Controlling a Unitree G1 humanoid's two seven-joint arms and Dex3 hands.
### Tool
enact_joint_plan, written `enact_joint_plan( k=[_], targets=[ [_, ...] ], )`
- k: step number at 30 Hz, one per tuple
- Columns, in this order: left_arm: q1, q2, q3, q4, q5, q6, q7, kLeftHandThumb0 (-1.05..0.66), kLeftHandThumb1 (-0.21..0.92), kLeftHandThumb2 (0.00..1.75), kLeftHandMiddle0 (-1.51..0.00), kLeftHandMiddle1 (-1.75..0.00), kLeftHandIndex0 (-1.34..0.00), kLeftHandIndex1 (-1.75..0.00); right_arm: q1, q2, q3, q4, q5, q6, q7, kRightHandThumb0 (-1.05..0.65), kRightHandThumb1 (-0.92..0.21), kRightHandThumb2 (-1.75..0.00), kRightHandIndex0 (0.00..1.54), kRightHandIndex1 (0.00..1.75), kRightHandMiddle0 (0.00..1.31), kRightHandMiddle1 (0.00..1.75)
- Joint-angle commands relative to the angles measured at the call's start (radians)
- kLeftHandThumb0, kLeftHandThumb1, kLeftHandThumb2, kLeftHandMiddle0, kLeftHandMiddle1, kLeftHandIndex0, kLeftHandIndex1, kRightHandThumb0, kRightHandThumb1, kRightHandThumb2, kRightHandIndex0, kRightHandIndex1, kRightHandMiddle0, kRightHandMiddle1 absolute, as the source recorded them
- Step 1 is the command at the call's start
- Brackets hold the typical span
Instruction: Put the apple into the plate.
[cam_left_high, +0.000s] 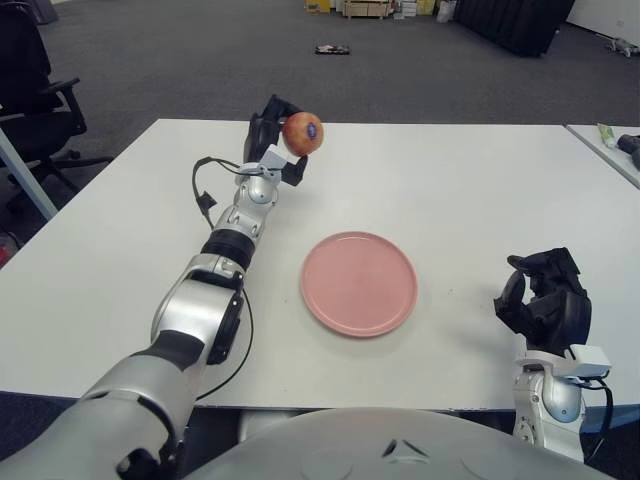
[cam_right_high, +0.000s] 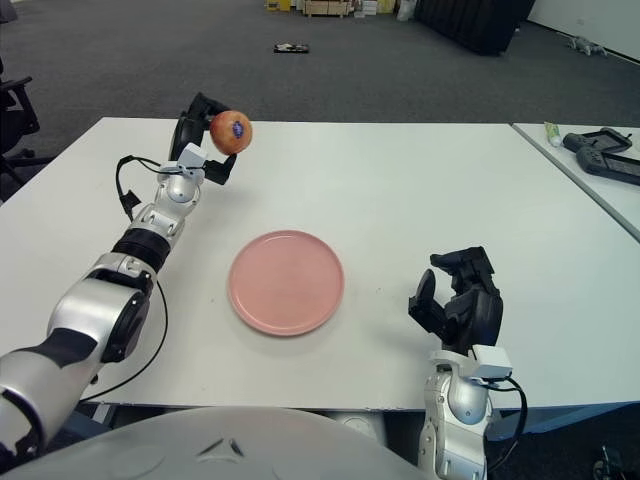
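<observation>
- Broadly, the white table (cam_left_high: 480, 190) spreads out bare around the work, giving the arm free room to swing.
- Near its middle the pink plate (cam_left_high: 359, 283) lies flat and vacant, waiting for the fruit.
- Off to the plate's right, the right hand (cam_left_high: 543, 303) shows with fingers loosely curled on nothing, idle.
- Up at the far-left side, the left hand (cam_left_high: 275, 135) grips the apple (cam_left_high: 302, 132), raised clear of the tabletop, well apart from the plate, presumably for carrying across.
- Being round, the apple has no real long axis; its dark sticker faces the robot.
</observation>
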Motion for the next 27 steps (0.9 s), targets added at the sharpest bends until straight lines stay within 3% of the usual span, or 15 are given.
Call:
enact_joint_plan(
  k=[1, 8, 10, 16, 27],
  targets=[
    [0.056, -0.007, -0.021, -0.135, 0.006, 0.035, -0.054, 0.0, -0.05, 1.68, -0.93, -1.59, -0.67, -1.75, -0.018, -0.007, 0.001, 0.008, -0.013, -0.013, 0.0, -0.42, -0.51, -1.09, 0.64, 1.48, 0.46, 1.75],
    [0.134, -0.006, -0.062, -0.282, -0.01, 0.023, -0.186, 0.0, -0.07, 1.7, -0.95, -1.58, -0.68, -1.75, -0.021, -0.003, 0.008, 0.007, -0.006, -0.018, 0.005, -0.42, -0.51, -1.08, 0.63, 1.47, 0.46, 1.75],
    [0.153, 0.027, -0.1, -0.298, 0.01, -0.037, -0.248, 0.0, -0.07, 1.7, -0.95, -1.58, -0.69, -1.75, -0.021, -0.001, 0.011, 0.003, -0.004, -0.016, 0.005, -0.42, -0.52, -1.07, 0.62, 1.47, 0.45, 1.75],
    [0.185, 0.071, -0.184, -0.322, 0.101, -0.144, -0.304, 0.0, -0.1, 1.72, -0.98, -1.55, -0.71, -1.75, -0.02, 0.005, 0.013, -0.001, -0.01, -0.004, -0.007, -0.41, -0.53, -1.05, 0.61, 1.46, 0.44, 1.75],
    [0.205, 0.11, -0.302, -0.278, 0.196, -0.242, -0.41, 0.0, -0.07, 1.69, -0.97, -1.55, -0.68, -1.75, -0.026, -0.001, 0.016, 0.015, -0.014, -0.017, -0.004, -0.41, -0.53, -1.05, 0.62, 1.47, 0.44, 1.75]
  ],
)
